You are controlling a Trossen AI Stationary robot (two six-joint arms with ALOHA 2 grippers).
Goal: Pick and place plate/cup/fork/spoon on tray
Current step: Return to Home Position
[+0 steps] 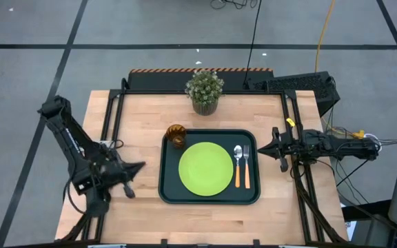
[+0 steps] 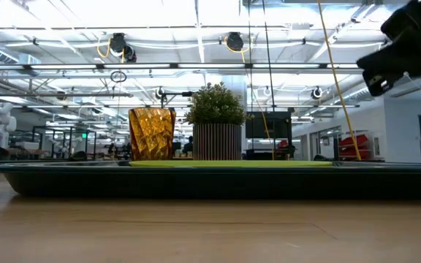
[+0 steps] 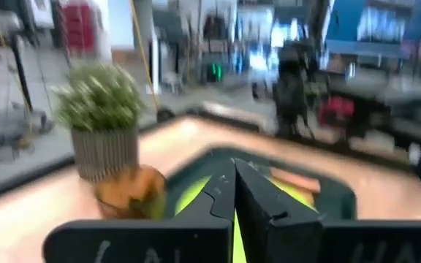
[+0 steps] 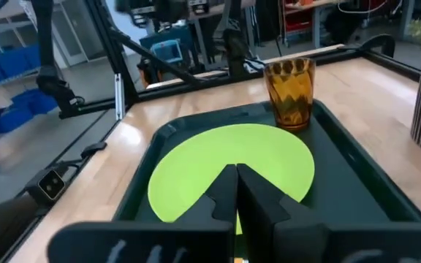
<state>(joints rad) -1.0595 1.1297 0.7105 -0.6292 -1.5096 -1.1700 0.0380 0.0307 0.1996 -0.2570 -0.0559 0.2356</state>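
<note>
While both of my arms move at the sides of the pale wooden table (image 1: 136, 124), my left pincer (image 1: 140, 165) is clenched, its two dark fingers pressed together with nothing between them, near the left edge of the large dark green-black rectangular tray (image 1: 209, 200) and pointing toward it. My right pincer (image 1: 259, 147) is clenched and empty as well, just beside the tray's right edge and pointing inward across it. All of the tableware lies on the tray. At its middle rests the round flat lime-green plate (image 1: 206, 169). Upright in the far left corner, just beside the plate's rim, stands the small translucent amber-orange cup (image 1: 176, 135). Right of the plate lie the small spoon (image 1: 238, 165) with its silver oval bowl and orange handle and the small orange-handled fork (image 1: 246, 165), side by side, the spoon nearer the plate, metal ends toward the far side. Beyond the tray stands a leafy green plant in a ribbed pot (image 1: 205, 91).
</note>
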